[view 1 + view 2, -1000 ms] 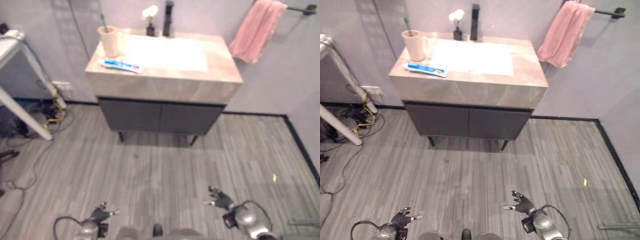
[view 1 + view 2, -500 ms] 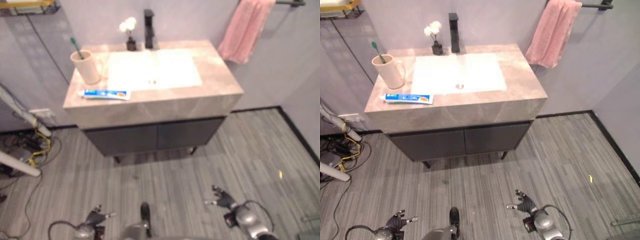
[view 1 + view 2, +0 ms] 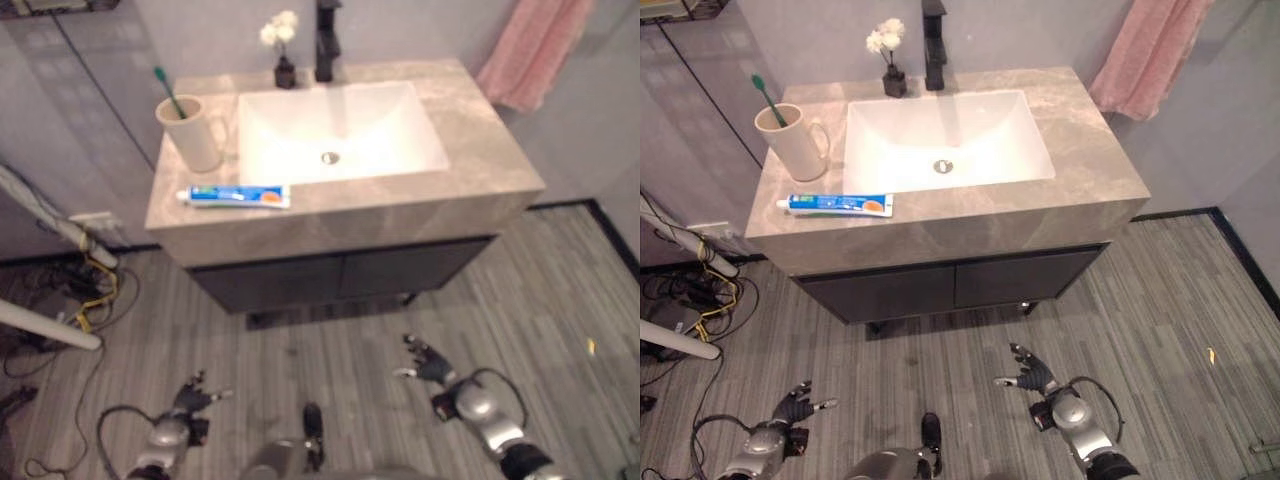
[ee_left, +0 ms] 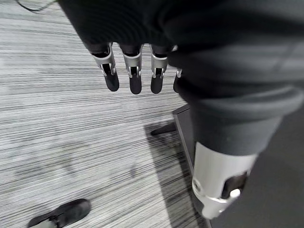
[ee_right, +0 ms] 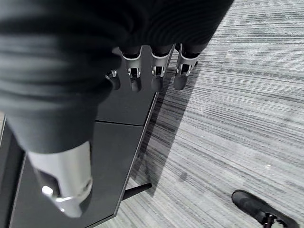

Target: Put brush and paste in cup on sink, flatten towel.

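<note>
Both hands hang low over the grey wood-grain plank floor (image 3: 1160, 300) at the bottom of the frame, well short of the vanity. Left hand (image 3: 190, 397) sits at lower left with its silver, dark-tipped fingers (image 4: 135, 76) straight and loosely spread, holding nothing. Right hand (image 3: 1028, 374) sits at lower centre-right, its fingers (image 5: 156, 76) likewise straight and empty.

One beige marble-veined stone countertop (image 3: 1100, 160) fills the upper middle of the frame, with a white rectangular basin (image 3: 945, 140) sunk into it and two dark flat cabinet doors (image 3: 950, 285) below. One blue-and-white toothpaste tube (image 3: 840, 204) lies flat along the counter's front left edge. Near it, toward the upper left, stands one cream ceramic mug with a handle (image 3: 788, 140), and one green-handled toothbrush (image 3: 764, 93) leans inside it. One black upright tap (image 3: 933, 40) and one small dark vase of white flowers (image 3: 889, 60) stand behind the basin. One pink terry towel (image 3: 1150, 55) hangs bunched in folds at upper right.
</note>
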Motion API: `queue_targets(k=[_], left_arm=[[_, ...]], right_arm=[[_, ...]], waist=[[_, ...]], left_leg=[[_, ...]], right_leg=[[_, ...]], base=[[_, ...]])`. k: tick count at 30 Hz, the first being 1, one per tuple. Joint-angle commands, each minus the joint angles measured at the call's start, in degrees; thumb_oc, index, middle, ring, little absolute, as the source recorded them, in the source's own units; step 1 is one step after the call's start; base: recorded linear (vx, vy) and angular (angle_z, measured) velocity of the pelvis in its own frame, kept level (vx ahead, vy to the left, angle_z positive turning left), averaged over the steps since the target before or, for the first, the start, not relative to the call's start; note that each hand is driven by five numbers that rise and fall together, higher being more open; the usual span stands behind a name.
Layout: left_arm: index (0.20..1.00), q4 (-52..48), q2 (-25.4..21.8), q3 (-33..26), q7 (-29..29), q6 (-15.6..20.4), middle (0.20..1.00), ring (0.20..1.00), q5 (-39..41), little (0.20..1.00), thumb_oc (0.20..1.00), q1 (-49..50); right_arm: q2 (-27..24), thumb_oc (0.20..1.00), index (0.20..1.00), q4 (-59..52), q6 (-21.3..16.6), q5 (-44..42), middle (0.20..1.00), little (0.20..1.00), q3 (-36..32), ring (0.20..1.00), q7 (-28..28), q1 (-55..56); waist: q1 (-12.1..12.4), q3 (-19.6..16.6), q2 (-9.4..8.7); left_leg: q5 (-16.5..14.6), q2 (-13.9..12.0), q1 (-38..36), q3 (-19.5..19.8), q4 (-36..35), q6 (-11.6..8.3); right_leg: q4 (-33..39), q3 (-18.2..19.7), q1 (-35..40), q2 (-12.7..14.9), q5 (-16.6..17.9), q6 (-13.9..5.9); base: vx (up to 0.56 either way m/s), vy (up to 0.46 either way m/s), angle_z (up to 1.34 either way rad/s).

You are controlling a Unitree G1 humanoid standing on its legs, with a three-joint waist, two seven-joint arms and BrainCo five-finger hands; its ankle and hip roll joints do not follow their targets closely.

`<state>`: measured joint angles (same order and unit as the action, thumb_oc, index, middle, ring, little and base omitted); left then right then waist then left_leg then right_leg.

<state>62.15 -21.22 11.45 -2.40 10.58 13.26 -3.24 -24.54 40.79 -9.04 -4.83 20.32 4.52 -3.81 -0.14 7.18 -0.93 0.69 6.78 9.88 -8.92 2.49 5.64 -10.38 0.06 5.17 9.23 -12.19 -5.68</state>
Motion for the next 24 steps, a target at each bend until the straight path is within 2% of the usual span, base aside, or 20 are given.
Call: queue_targets(k=[1, 2, 4, 6, 7, 8, 9, 10, 11, 12, 14, 15, 16, 18, 21, 24], left_arm=[[1.0, -3.07, -0.5, 1.17, -0.22, 1.37, 1.0, 1.0, -3.13, 1.0, 1.0, -0.16], [1.0, -4.26, -0.79, 2.15, 0.23, 1.23, 1.0, 1.0, -4.37, 1.0, 1.0, 0.5], [1.0, -5.99, -1.64, 1.9, 0.56, 1.15, 1.0, 1.0, -4.05, 1.0, 1.0, 1.19], [1.0, -7.64, -2.18, 2.01, 0.62, 1.1, 1.0, 1.0, -4.21, 1.0, 1.0, 2.05], [1.0, -7.84, -1.94, 2.02, 0.76, 0.6, 1.0, 1.0, -3.83, 1.0, 1.0, 2.09], [1.0, -6.98, -1.9, 1.82, 0.76, 0.73, 1.0, 1.0, -3.23, 1.0, 1.0, 1.67], [1.0, -6.67, -1.76, 1.76, 1.12, 0.93, 1.0, 1.0, -2.63, 1.0, 1.0, 1.44], [1.0, -6.65, -1.76, 1.77, 1.13, 0.94, 1.0, 1.0, -2.62, 1.0, 1.0, 1.43], [1.0, -6.94, -1.56, 2.14, 1.39, 1.22, 1.0, 1.0, -2.7, 1.0, 1.0, 1.07], [1.0, -6.74, -1.5, 2.2, 1.54, 1.22, 1.0, 1.0, -2.36, 1.0, 1.0, 0.6], [1.0, -6.8, -1.6, 2.18, 1.56, 1.3, 1.0, 1.0, -1.95, 1.0, 1.0, 0.28], [1.0, -6.9, -2.14, 2.42, 1.33, 1.42, 1.0, 1.0, -3.14, 1.0, 1.0, -0.57], [1.0, -6.95, -2.07, 3.48, 1.24, 1.29, 1.0, 1.0, -4.11, 1.0, 1.0, -0.96], [1.0, -7.51, -2.18, 3.42, 1.43, 1.2, 1.0, 1.0, -4.48, 1.0, 1.0, -1.05], [1.0, -7.99, -2.2, 3.3, 1.75, 1.46, 1.0, 1.0, -4.55, 1.0, 1.0, -0.48], [1.0, -8.54, -2.43, 2.34, 1.95, 1.59, 1.0, 1.0, -4.43, 1.0, 1.0, 1.13]], right_arm=[[-2.16, 1.0, 1.0, -3.78, -2.26, 0.63, 1.0, 1.0, -1.92, 1.0, -0.29, 0.27], [-2.33, 1.0, 1.0, -3.67, -2.16, 0.95, 1.0, 1.0, -2.26, 1.0, -0.54, 0.36], [-2.82, 1.0, 1.0, -5.43, -2.04, 1.12, 1.0, 1.0, -1.96, 1.0, -0.4, -0.34], [-2.92, 1.0, 1.0, -5.42, -2.04, 1.19, 1.0, 1.0, -1.45, 1.0, -0.44, -1.29], [-2.99, 1.0, 1.0, -6.49, -2.06, 1.18, 1.0, 1.0, -1.35, 1.0, -0.14, -1.44], [-3.11, 1.0, 1.0, -6.63, -2.11, 0.65, 1.0, 1.0, -1.22, 1.0, 0.12, -1.15], [-3.01, 1.0, 1.0, -6.39, -2.07, -0.22, 1.0, 1.0, -1.23, 1.0, 0.26, -1.18], [-3.02, 1.0, 1.0, -6.39, -2.07, -0.23, 1.0, 1.0, -1.24, 1.0, 0.27, -1.19], [-3.58, 1.0, 1.0, -6.75, -2.1, -1.0, 1.0, 1.0, -0.55, 1.0, 0.45, -2.65], [-4.01, 1.0, 1.0, -7.57, -1.97, -0.45, 1.0, 1.0, 0.03, 1.0, 0.72, -3.0], [-4.3, 1.0, 1.0, -8.48, -1.81, -0.06, 1.0, 1.0, 0.21, 1.0, 0.71, -3.33], [-5.4, 1.0, 1.0, -11.87, -1.67, 1.44, 1.0, 1.0, 0.11, 1.0, 1.51, -2.37], [-5.22, 1.0, 1.0, -10.87, -1.9, 1.67, 1.0, 1.0, 1.26, 1.0, 1.69, -2.66], [-6.37, 1.0, 1.0, -12.37, -1.95, 2.28, 1.0, 1.0, 1.15, 1.0, 1.8, -2.63], [-7.56, 1.0, 1.0, -12.88, -2.24, 2.26, 1.0, 1.0, 0.69, 1.0, 2.11, -1.47], [-8.72, 1.0, 1.0, -12.95, -2.59, 3.0, 1.0, 1.0, -0.28, 1.0, 1.9, -0.69]], waist=[[-0.25, -1.99, 0.72], [-0.33, -1.53, 0.99], [-0.31, 0.93, 1.58], [-0.12, 2.52, 2.21], [-0.83, 2.74, 2.12], [-1.17, 2.98, 1.93], [-0.93, 3.12, 1.71], [-0.91, 3.17, 1.71], [-0.37, 4.13, 1.78], [-0.64, 4.64, 1.43], [-0.52, 5.02, 0.98], [-0.01, 4.9, -0.25], [-0.44, 5.0, -1.13], [-0.5, 4.91, -1.63], [-0.95, 4.17, -1.6], [-1.05, 2.03, -0.81]], left_leg=[[-6.42, -5.86, 3.28, -0.61, 10.58, -2.13], [-6.52, -5.49, 0.59, -0.86, 8.02, -1.47], [-6.49, -5.91, -2.13, -1.88, 5.84, -0.59], [-6.65, -6.45, -3.58, -2.14, 5.2, -0.17], [-6.29, -6.41, -4.55, -1.44, 4.3, -0.41], [-5.72, -6.74, -5.07, -1.43, 4.26, -0.93], [-5.39, -6.93, -5.15, -1.9, 4.13, -1.21], [-5.41, -6.94, -5.22, -1.92, 4.12, -1.23], [-6.71, -8.02, -5.73, -3.04, 4.27, -2.09], [-7.12, -8.47, -6.26, -2.9, 4.56, -2.73], [-7.52, -8.97, -6.47, -2.88, 5.22, -3.11], [-8.66, -9.73, -6.28, -1.96, 7.48, -3.88], [-8.14, -10.23, -6.21, -1.71, 7.63, -4.47], [-6.35, -11.56, -6.01, 0.0, 7.56, -6.02], [-4.48, -12.02, -6.79, 1.71, 5.68, -6.76], [-1.59, -12.7, -9.31, 2.03, -0.55, -7.52]], right_leg=[[0.85, 0.03, -0.93, 1.88, 20.4, -2.27], [-3.72, 0.08, -3.26, 1.9, 24.61, -2.18], [-11.81, -2.52, -8.98, 2.9, 27.68, -1.6], [-16.12, -5.79, -10.85, 3.45, 26.13, -2.14], [-16.14, -3.39, -12.45, 0.19, 21.56, -1.69], [-14.91, -2.18, -13.51, -2.87, 15.35, -0.73], [-13.47, -2.27, -14.9, -3.22, 13.56, -0.52], [-13.47, -2.26, -14.84, -3.23, 13.53, -0.51], [-3.06, -4.12, -15.94, -1.72, 12.92, -0.65], [1.76, -2.73, -16.14, -1.71, 13.94, -0.93], [4.05, -2.11, -16.27, -0.98, 15.27, -1.29], [5.46, -3.14, -14.99, -0.06, 14.66, -1.52], [4.68, -2.55, -14.63, -1.07, 14.91, -1.34], [4.15, -3.53, -13.92, -2.47, 14.1, -0.3], [5.35, -5.04, -12.29, -2.95, 13.8, 0.33], [8.2, -6.18, -10.24, -3.79, 13.76, 0.75]], base=[[0.07, 0.181, 0.11], [0.07, 0.253, 0.01], [-0.03, 0.226, -0.13], [0.01, 0.098, -0.23], [0.09, -0.026, -0.3], [0.08, -0.057, -0.27], [0.05, -0.038, 0.05], [0.04, -0.063, 0.02], [0.06, -0.127, -0.03], [0.06, -0.126, -0.22], [0.1, -0.207, -0.17], [0.17, -0.424, 0.14], [0.16, -0.489, 0.49], [0.08, -0.344, 0.66], [0.11, -0.24, 0.74], [0.14, -0.178, 0.47]])
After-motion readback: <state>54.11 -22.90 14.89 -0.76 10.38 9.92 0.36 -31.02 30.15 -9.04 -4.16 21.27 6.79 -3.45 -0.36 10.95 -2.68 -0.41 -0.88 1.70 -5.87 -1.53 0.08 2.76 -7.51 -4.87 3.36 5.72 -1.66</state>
